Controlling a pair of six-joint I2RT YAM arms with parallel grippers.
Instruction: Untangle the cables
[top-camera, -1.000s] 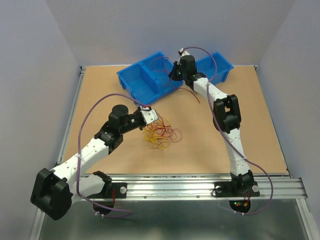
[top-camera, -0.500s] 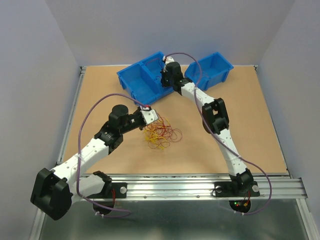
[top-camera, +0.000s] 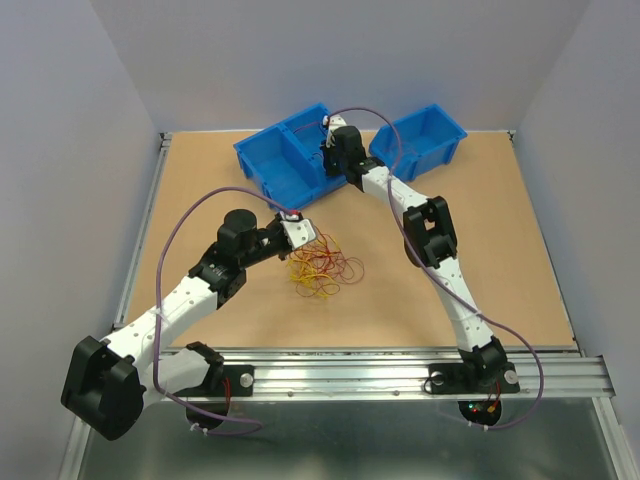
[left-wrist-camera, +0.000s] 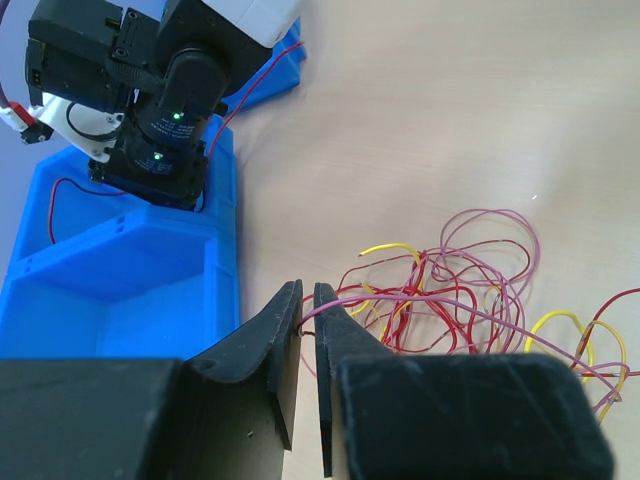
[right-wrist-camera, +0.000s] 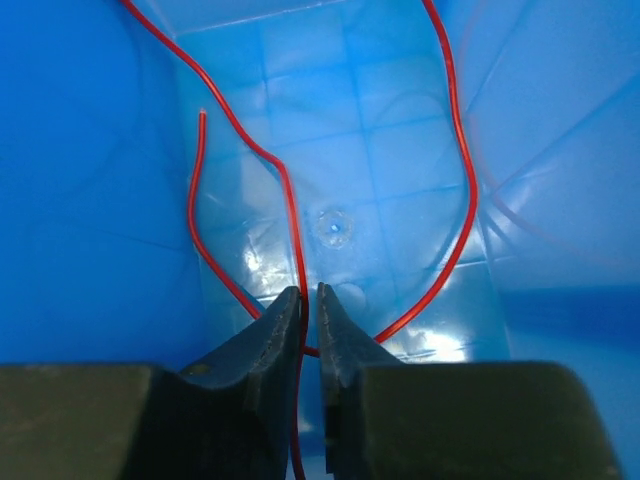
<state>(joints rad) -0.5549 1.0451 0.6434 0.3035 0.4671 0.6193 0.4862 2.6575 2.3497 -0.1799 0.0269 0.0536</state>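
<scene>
Right wrist: right jaws stand narrow around a red cable (right-wrist-camera: 290, 215) lying in the bin (right-wrist-camera: 90, 150); I cannot tell whether they grip it. Left jaws pinch a strand of the tangle (left-wrist-camera: 450, 290) on the bench (left-wrist-camera: 480, 90). Wires look light, limp, springy; best taken singly near a free end.

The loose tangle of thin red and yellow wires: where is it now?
In the top view the tangle lies on the wooden table, near its middle, at the fingertips of the left gripper.

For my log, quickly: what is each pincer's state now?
Left pincer: closed on a strand of the cable tangle.
Right pincer: slightly apart around a red cable; grip cannot be told.
</scene>
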